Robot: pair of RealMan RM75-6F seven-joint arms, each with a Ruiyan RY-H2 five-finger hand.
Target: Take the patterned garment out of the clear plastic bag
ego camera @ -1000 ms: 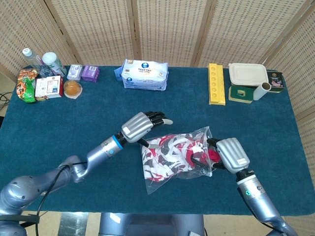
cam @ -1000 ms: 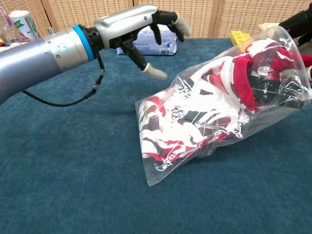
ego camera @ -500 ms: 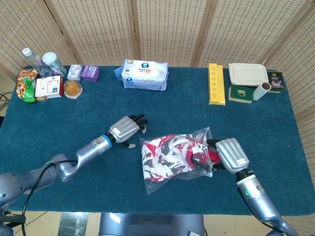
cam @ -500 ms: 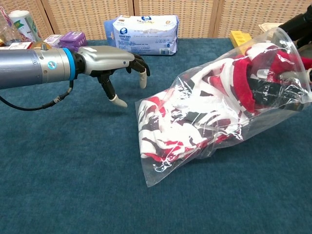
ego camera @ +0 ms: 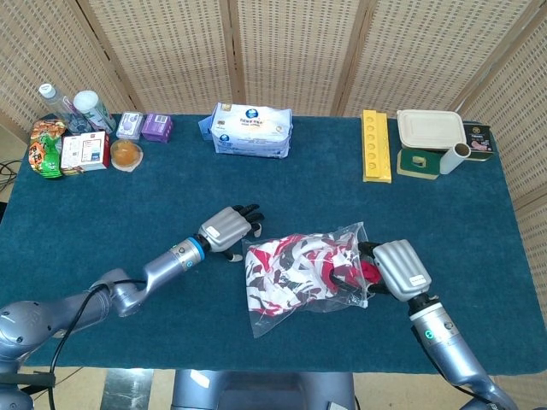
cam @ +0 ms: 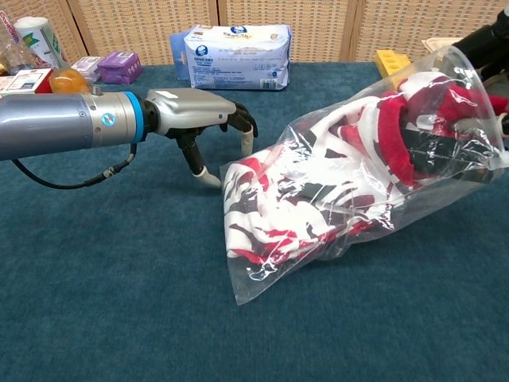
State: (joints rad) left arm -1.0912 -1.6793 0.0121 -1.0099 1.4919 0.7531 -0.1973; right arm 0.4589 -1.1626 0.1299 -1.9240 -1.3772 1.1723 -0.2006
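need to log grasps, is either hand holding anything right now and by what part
The right hand grips the patterned garment inside the clear plastic bag's open mouth end. The left hand holds nothing; its fingertips are at the bag's closed end.

Far left corner: two bottles (ego camera: 73, 106), green snack packet (ego camera: 45, 147), red-and-white box (ego camera: 84, 152), orange item in a cup (ego camera: 126, 154), two small purple packs (ego camera: 144, 126). Far centre: blue-and-white wipes pack (ego camera: 251, 130). Far right: yellow tray (ego camera: 375, 145), white lidded container (ego camera: 430, 130) on a green box (ego camera: 416, 164), white roll (ego camera: 454, 158). Blue tablecloth (ego camera: 282, 188) beneath; wicker screen (ego camera: 282, 51) behind.
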